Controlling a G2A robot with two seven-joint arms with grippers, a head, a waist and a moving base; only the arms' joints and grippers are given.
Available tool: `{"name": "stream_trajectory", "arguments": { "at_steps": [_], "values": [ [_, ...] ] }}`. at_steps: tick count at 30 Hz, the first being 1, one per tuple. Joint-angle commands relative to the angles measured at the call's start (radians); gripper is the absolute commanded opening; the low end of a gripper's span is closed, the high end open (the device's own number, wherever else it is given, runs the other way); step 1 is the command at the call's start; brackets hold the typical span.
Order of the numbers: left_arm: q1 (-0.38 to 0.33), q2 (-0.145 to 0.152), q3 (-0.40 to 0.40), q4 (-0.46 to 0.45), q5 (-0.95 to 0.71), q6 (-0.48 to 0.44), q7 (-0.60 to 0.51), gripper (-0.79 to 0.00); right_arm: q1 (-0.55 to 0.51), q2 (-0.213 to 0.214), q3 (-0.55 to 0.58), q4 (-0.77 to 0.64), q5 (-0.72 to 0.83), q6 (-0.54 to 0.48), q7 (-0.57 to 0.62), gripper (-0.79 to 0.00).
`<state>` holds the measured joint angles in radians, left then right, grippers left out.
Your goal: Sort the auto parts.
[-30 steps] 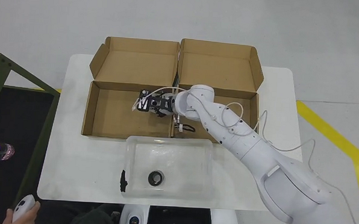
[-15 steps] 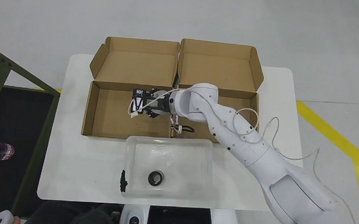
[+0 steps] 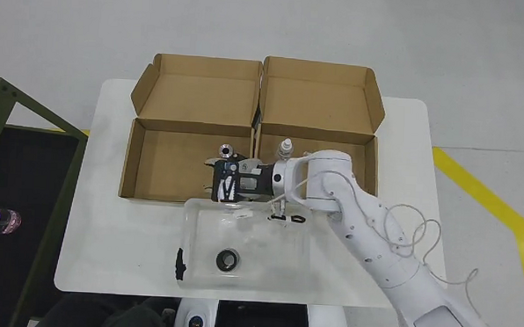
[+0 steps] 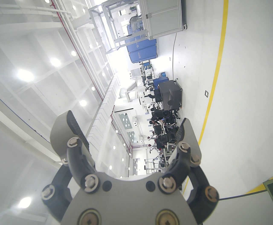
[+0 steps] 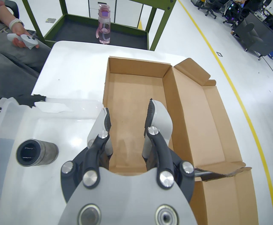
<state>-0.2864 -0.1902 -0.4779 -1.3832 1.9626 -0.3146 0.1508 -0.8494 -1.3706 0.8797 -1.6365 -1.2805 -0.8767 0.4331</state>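
Observation:
My right gripper (image 3: 210, 180) (image 5: 128, 108) is open with nothing between its fingers. It hovers over the near wall of the left cardboard box (image 3: 170, 164) (image 5: 132, 89), whose floor holds a small round metal piece. Just beside it stands a clear plastic bin (image 3: 311, 254) (image 5: 64, 106). Inside the bin rests a metal cylinder with a dark bore (image 3: 229, 260) (image 5: 37, 152). The left gripper (image 4: 127, 118) is open and empty, pointing away from the table toward the hall.
A second open cardboard box (image 3: 333, 142) adjoins the left one on the right. A black jagged piece (image 3: 179, 265) (image 5: 29, 99) clings to the bin's rim. A green cart (image 3: 18, 109) with a pink bottle (image 5: 103, 25) stands off the table's left side.
The right arm has swung its gripper from the far right part of the left box toward the near wall, close to the clear bin. The cylinder has not moved.

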Motion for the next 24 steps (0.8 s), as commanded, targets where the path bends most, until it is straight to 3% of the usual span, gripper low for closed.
{"name": "stream_trajectory", "arguments": {
  "at_steps": [1, 12, 24],
  "values": [
    [0.000, 0.000, 0.000, 0.000, 0.000, 0.000, 0.000, 0.000, -0.049, 0.013, 0.027, -0.050, 0.005, -0.023, 0.003, -0.465],
    [0.000, 0.000, 0.000, 0.000, 0.000, 0.000, 0.000, 0.000, -0.221, 0.062, 0.102, -0.238, -0.011, -0.118, 0.013, -0.459],
    [0.000, 0.000, 0.000, 0.000, 0.000, 0.000, 0.000, 0.000, -0.331, 0.104, 0.097, -0.296, -0.055, -0.136, -0.010, -0.440]
  ]
}}
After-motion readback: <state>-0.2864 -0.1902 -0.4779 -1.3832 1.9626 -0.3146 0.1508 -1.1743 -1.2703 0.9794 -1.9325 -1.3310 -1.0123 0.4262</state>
